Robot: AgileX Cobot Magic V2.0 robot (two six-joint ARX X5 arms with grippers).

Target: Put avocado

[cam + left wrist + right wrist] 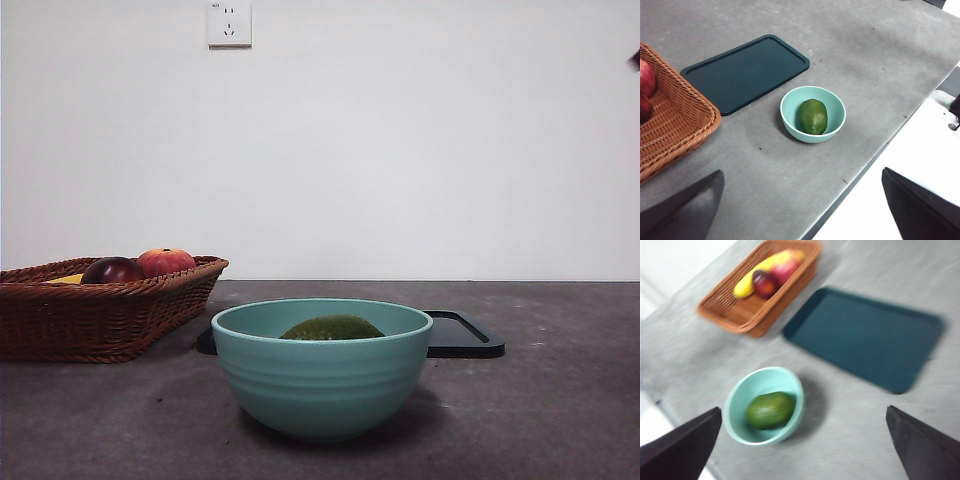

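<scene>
avocado: sitting inside the teal bowl, lower center of the front view
tray: dark, flat, just behind the bowl to the right
basket: wicker, left edge, holding fruit
left gripper: jaws spread wide, holding nothing
right gripper: same deal, spread and holding nothing

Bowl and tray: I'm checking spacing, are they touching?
Apart. The left wrist view shows bare table between the bowl and the tray.
</scene>
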